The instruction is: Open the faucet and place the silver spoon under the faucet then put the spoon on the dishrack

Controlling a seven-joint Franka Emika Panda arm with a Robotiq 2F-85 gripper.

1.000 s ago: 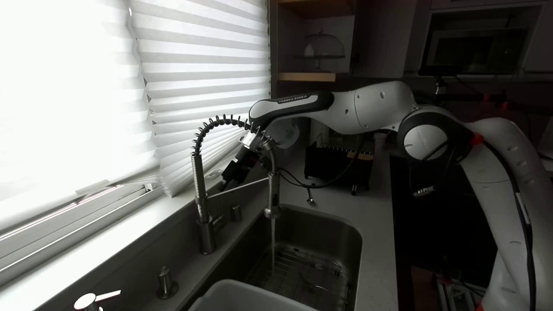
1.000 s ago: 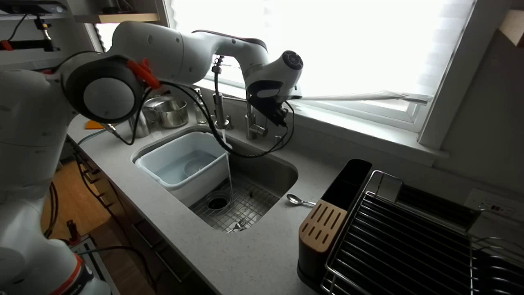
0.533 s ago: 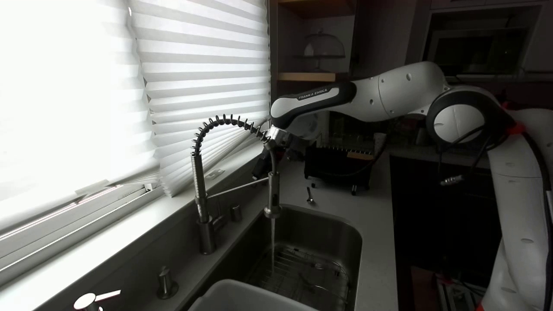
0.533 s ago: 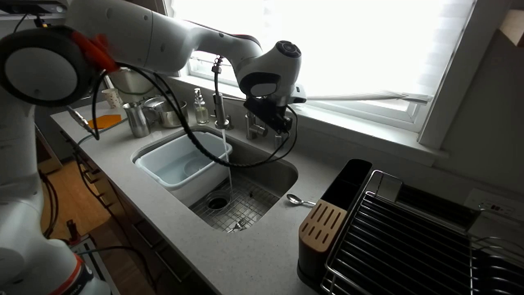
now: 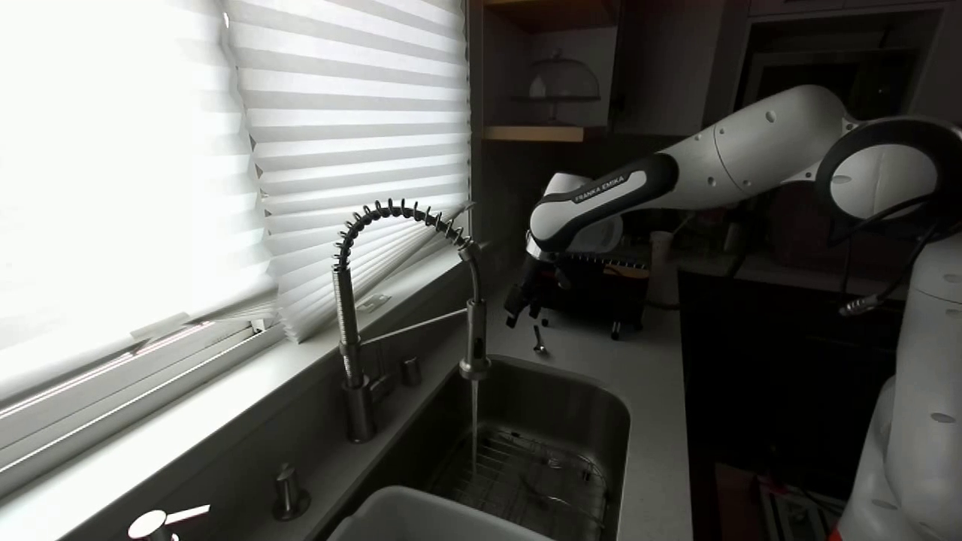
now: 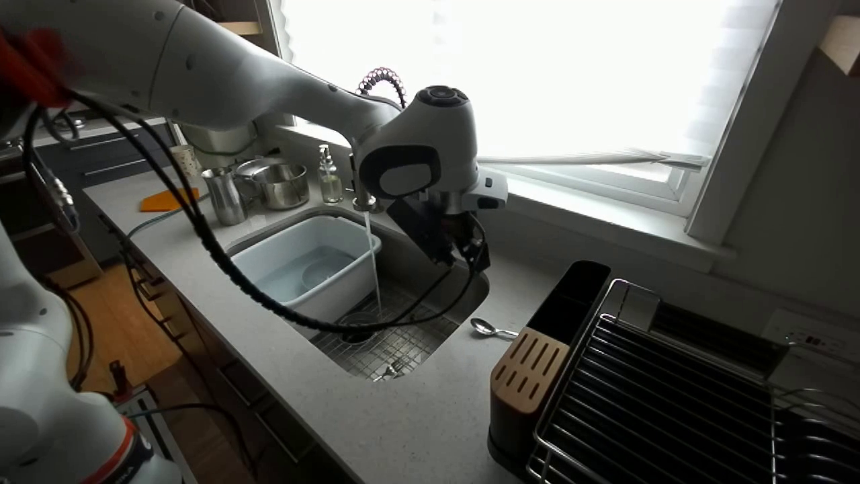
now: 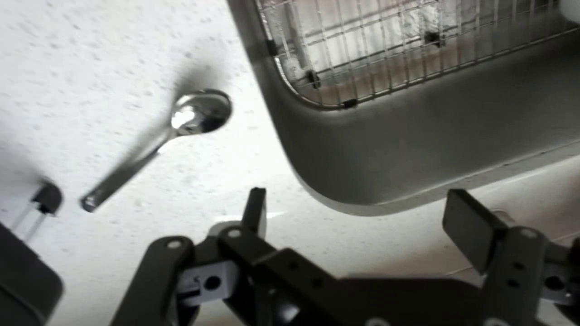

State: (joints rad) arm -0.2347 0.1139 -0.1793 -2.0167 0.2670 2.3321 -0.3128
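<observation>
Spoon (image 7: 186,121), one, on the counter (image 6: 403,417); one coiled faucet (image 5: 345,308); one tool (image 7: 358,206), jaws wide.

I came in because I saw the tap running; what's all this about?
A robot arm seems to be getting ready to rinse the silver spoon. Water already runs from the faucet into the sink. The spoon lies on the counter between the sink and the dishrack, and the open gripper hovers nearby with nothing in it. Most likely it will grasp the spoon next.
</observation>
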